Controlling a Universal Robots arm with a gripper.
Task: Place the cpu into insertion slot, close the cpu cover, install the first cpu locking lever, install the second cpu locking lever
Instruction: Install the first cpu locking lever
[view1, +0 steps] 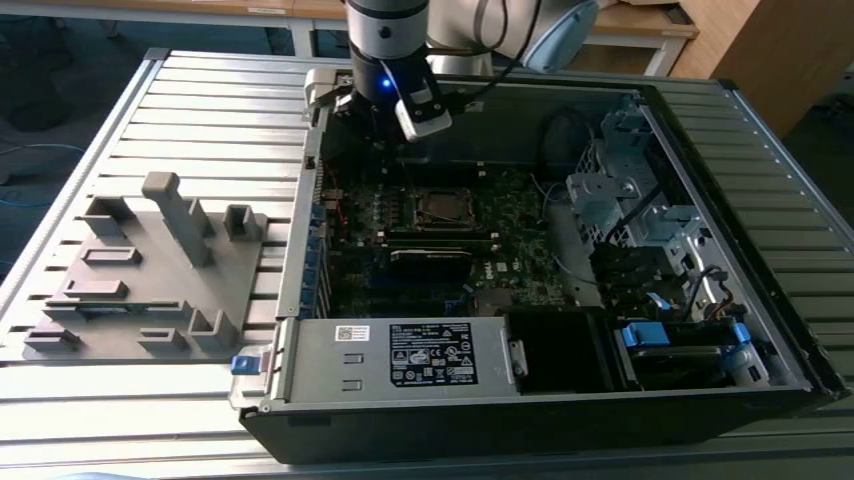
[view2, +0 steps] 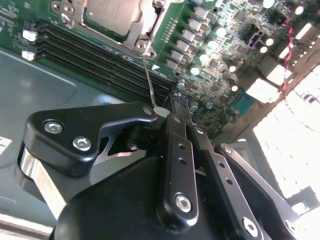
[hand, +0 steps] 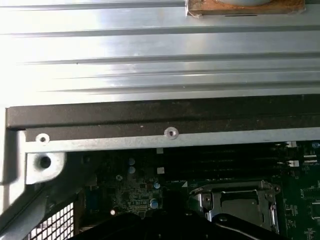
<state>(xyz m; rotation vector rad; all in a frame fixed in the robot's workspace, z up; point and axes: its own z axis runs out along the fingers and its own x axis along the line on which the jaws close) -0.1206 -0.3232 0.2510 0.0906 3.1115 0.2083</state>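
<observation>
I have the gripper (view2: 161, 112) down inside the open computer case (view1: 534, 425), over the green board. In the second wrist view its fingers are pressed together on the free end of a thin wire locking lever (view2: 148, 80). The lever's long axis runs straight from the corner of the chip's mount to the fingertips, crossing above the long black memory slots (view2: 100, 65).

The cpu (view2: 111, 14) lies flat in its socket (view1: 416, 210), dull silver top facing up. Being square, it has no long axis, and its edges sit square with the board. The cover (view2: 140, 36) is folded down around it, so the chip shows through the window. Both wrist views show that frame lying flat.

As for writing, I see a black label with white print (view1: 430, 353) on the grey power supply box at the case's near edge, with a small white sticker (view1: 351, 333) just beside it.

On the slatted metal table (view1: 200, 100), toward the exterior view's left, a grey moulded tray (view1: 147, 290) sits well apart from the work.
</observation>
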